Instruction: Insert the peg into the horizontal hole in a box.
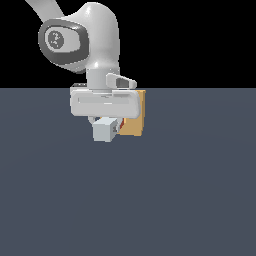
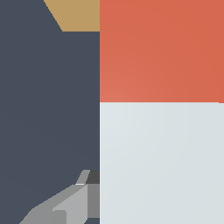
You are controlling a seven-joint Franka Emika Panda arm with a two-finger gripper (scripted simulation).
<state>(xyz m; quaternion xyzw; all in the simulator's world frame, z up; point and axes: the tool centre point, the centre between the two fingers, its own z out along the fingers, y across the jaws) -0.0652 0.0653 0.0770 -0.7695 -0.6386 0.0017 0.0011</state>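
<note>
Arm reaches down, hand clamped shut

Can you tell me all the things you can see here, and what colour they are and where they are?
peg: one, pale grey with an orange-red end, held under the gripper, orange-red end toward the box.
box: one, tan, on the floor behind the gripper, mostly hidden; its hole cannot be seen.
floor: one, dark blue-grey, under everything.
arm: one, white and grey, coming down from above.
gripper: one, white with grey fingers, closed on the peg.
</note>
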